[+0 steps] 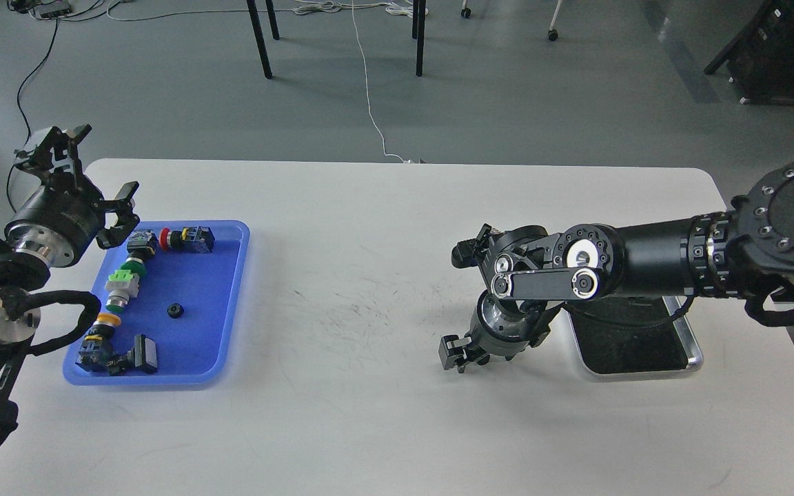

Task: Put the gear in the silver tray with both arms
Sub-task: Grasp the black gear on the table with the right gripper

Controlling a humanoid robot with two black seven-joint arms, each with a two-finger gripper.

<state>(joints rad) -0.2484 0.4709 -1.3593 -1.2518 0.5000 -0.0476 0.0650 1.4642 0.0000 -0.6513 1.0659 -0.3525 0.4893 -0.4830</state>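
The small black gear (175, 311) lies by itself on the bare floor of the blue plastic tray (235, 289), near the tray's middle, touching none of the other parts. Along the tray's left side runs a line of push-button switches: a red-capped one (187, 239) at the far edge, a green one (123, 281) below it, and a yellow-ringed one (102, 329) toward the near corner, next to a black block (145, 354).

The left gripper (87, 165) hangs over the tray's far left corner, above the table edge, its fingers spread wide with nothing between them.

Well apart, on the right side of the white table (369, 413), sits the silver tray (692, 351). Only its near end and right rim show; the right arm (645, 258) crosses over the rest. The right gripper (457, 353) points down just left of the silver tray, close above the tabletop. It is seen nearly end-on and dark, so I cannot tell whether its fingers are parted or closed, or whether it holds anything.
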